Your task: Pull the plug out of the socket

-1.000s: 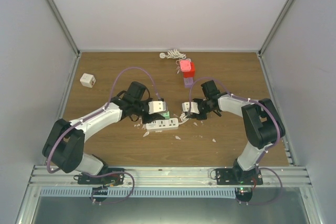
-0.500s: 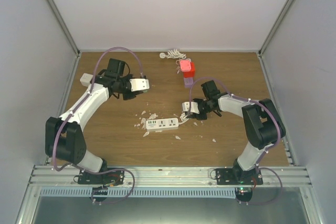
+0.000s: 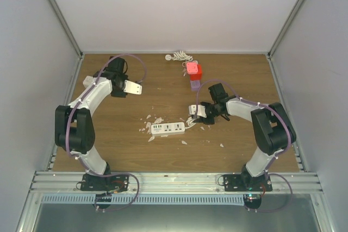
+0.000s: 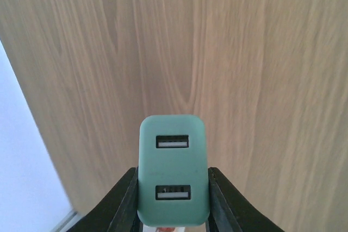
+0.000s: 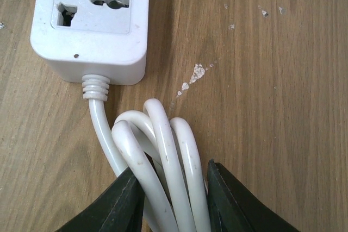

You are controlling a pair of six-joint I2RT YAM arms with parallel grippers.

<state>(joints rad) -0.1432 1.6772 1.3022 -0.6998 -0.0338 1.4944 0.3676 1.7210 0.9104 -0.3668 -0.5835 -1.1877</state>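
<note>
My left gripper (image 4: 173,194) is shut on a teal plug (image 4: 173,171) with two USB ports and holds it above the wood at the table's far left (image 3: 130,87). The white socket strip (image 3: 167,129) lies mid-table with nothing plugged in; its end shows in the right wrist view (image 5: 92,17). My right gripper (image 5: 173,202) is shut on the strip's coiled white cord (image 5: 163,156), just right of the strip (image 3: 197,112).
A pink and purple block stack (image 3: 193,73) stands at the back centre, with a white coiled cable (image 3: 179,56) behind it. White chips (image 3: 149,120) lie scattered round the strip. A white wall (image 4: 24,156) borders the left edge.
My left arm has lifted the teal plug off the strip and swung it from mid-table to the far left. The right arm and the strip have stayed put.
</note>
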